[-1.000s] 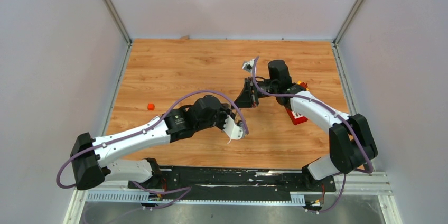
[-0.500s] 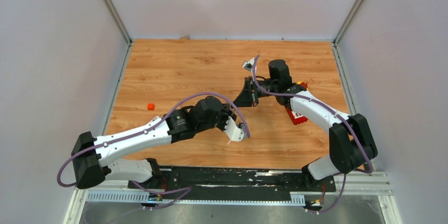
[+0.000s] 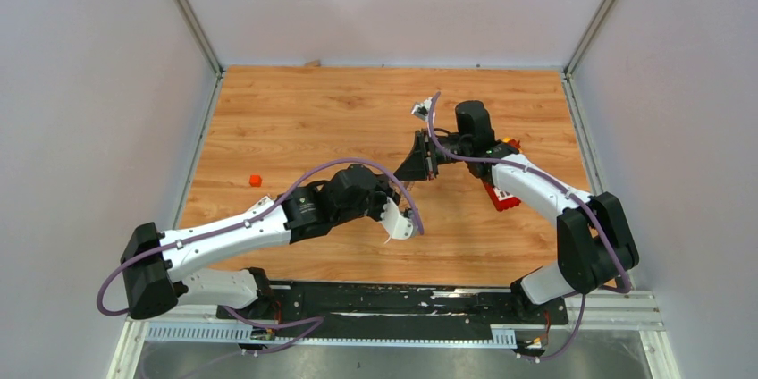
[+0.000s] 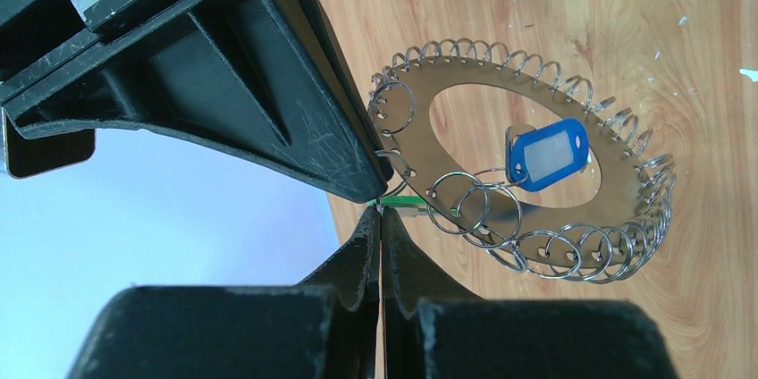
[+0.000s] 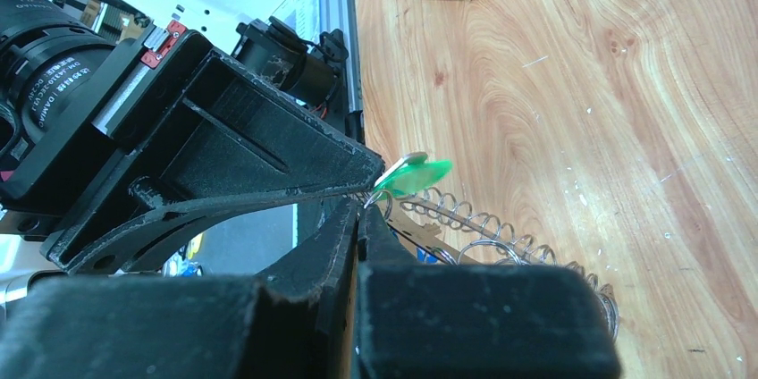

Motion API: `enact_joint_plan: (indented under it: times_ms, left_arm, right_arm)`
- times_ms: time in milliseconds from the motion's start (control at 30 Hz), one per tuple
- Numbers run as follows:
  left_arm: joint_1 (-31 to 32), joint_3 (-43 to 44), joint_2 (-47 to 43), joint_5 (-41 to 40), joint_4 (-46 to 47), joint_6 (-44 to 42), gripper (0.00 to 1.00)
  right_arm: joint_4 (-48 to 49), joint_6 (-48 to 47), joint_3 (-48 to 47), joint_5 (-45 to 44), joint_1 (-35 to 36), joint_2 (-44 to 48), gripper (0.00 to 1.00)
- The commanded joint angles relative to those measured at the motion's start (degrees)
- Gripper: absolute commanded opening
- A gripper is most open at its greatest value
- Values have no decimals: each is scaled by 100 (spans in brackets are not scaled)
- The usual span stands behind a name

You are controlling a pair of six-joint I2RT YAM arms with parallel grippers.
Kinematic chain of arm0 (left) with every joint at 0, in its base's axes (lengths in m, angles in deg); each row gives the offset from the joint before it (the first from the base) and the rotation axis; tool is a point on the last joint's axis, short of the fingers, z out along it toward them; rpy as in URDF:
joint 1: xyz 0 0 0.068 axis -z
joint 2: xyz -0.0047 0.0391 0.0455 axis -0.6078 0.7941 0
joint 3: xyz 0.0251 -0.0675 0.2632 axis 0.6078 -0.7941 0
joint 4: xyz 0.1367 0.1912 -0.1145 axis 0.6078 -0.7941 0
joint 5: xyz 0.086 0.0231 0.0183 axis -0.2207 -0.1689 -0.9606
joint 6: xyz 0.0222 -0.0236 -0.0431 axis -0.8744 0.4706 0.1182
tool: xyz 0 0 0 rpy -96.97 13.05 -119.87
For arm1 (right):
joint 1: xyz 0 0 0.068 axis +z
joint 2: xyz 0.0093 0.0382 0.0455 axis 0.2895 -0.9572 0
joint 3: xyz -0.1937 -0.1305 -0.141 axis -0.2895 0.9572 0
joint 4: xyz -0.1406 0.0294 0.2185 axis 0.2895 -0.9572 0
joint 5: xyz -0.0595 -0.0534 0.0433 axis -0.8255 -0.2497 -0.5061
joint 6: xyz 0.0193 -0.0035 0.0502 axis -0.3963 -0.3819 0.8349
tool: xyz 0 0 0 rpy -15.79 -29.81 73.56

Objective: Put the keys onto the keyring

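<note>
Silver keyring carries the blue key; the green key sits at its rim.

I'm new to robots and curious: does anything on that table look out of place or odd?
Nothing looks broken or spilled. One small orange piece lies alone on the left of the table, away from the work. The left gripper and right gripper meet tip to tip at the green key beside the keyring.
</note>
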Motion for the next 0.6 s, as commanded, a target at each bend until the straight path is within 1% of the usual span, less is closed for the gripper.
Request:
enact_joint_plan:
  times_ms: [0, 567]
  left_arm:
    - [17, -105, -53, -120, 25, -64, 0]
    - [-14, 12, 53, 109, -83, 57, 0]
  right_arm:
    - [466, 29, -160, 313, -16, 49, 0]
    - [567, 118, -146, 385, -17, 92, 0]
